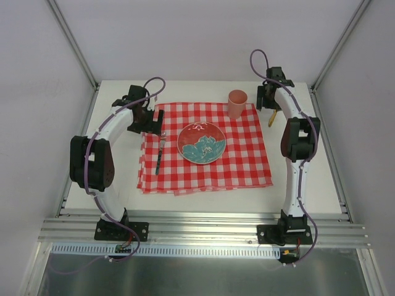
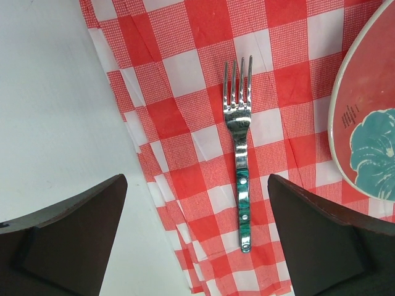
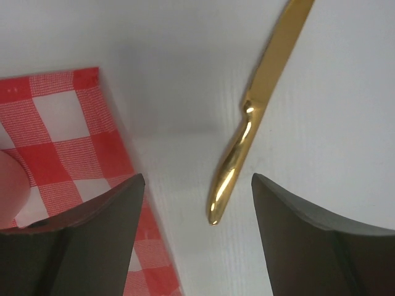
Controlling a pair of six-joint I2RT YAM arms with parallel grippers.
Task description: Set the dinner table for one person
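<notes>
Left gripper (image 2: 194, 185) of mine hangs spread over the counter (image 2: 49, 123), pinching nothing. The white surface lies bare at its 9 o'clock, and a fork (image 2: 239, 154) rests between the fingers on the checked cloth (image 2: 179, 80). My right gripper (image 3: 197, 185) is spread too, over bare counter, with a gold knife (image 3: 247, 117) lying beneath it. From above, the plate (image 1: 191, 132) sits mid-cloth with the fork at its 9 o'clock. A pink cup (image 1: 237, 108) stands upright at its 1 o'clock, contents hidden.
</notes>
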